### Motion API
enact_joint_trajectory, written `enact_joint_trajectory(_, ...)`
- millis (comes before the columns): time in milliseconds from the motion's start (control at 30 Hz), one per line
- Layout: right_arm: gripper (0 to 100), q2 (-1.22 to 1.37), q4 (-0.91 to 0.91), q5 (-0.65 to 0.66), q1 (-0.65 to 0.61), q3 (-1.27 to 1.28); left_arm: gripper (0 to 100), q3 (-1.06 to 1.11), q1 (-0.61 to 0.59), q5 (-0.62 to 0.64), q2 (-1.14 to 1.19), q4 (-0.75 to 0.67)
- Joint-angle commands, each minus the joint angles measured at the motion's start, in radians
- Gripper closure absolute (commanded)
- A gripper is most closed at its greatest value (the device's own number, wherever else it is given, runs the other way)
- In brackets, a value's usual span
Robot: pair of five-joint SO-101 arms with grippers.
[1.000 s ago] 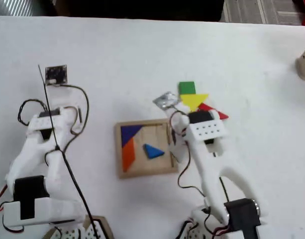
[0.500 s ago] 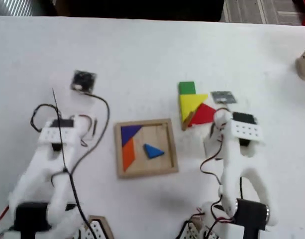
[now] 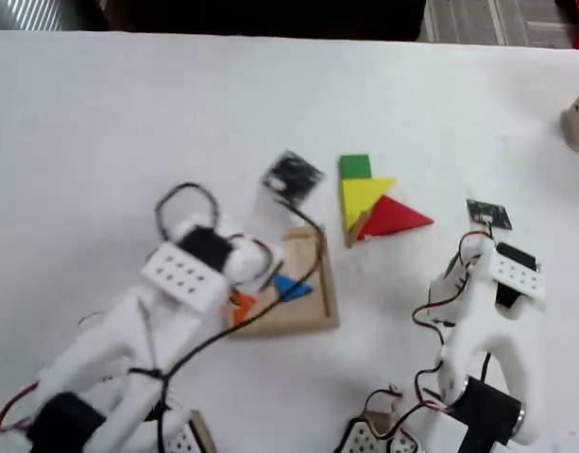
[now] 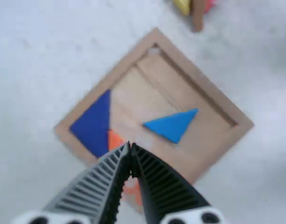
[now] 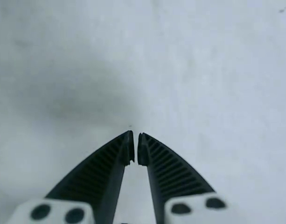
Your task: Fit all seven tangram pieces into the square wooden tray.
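In the tray (image 3: pixel 298 325): a light-blue triangle (image 3: pixel 289 286) lies flat near the middle. A dark-blue triangle (image 4: pixel 94 123) sits against one wall, with an orange piece (image 4: pixel 115 139) touching it.
Hidden in the high view: the left arm (image 3: pixel 180 274) covers the tray's left half. The dark-blue triangle is out of sight under it, and only a sliver of the orange piece shows.
Hidden in the left wrist view: most of the orange piece lies behind the fingers, so its shape cannot be told.
Left gripper (image 4: pixel 130 151): fingers pressed together with nothing between them. The tips are over the orange piece at the dark-blue triangle's edge; whether they touch it cannot be told.
Right gripper (image 5: pixel 135 149): fingers drawn together to a hairline gap, empty, over the bare table (image 5: pixel 203 70), well apart from the tray.
Outside the tray: a green square (image 3: pixel 355 167), a yellow triangle (image 3: pixel 363 195) and a red triangle (image 3: pixel 391 217) lie clustered and touching, just beyond the tray's far right corner.
Hard to make out: a thin brown piece (image 3: pixel 350 236) lies against the yellow and red triangles, its shape unclear. In the left wrist view the frame edge cuts this cluster off.
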Motion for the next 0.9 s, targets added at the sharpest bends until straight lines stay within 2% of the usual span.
enact_joint_trajectory(0, 98.1, -0.007, -0.030, 0.011, 0.012, 0.003, 98, -0.095, 0.199, 0.012, 0.180, 0.034)
enact_joint_trajectory(100, 98.1, -0.007, -0.033, 0.011, 0.008, 0.003, 98, -0.094, 0.278, 0.014, 0.262, 0.034)
enact_joint_trajectory(200, 98.1, -0.007, -0.036, 0.011, 0.007, 0.003, 98, -0.094, 0.289, 0.017, 0.337, -0.006)
enact_joint_trajectory(367, 98.1, -0.005, -0.054, 0.011, 0.005, 0.003, 98, -0.104, 0.251, 0.018, 0.473, -0.106)
enact_joint_trajectory(600, 98.1, -0.005, -0.053, 0.012, 0.005, 0.003, 98, -0.170, 0.150, 0.020, 0.493, -0.193)
enact_joint_trajectory(767, 98.1, -0.005, -0.053, 0.012, 0.005, 0.003, 98, -0.170, 0.082, 0.140, 0.495, -0.285)
enact_joint_trajectory(867, 98.1, -0.005, -0.053, 0.012, 0.005, 0.003, 98, -0.170, 0.073, 0.152, 0.493, -0.307)
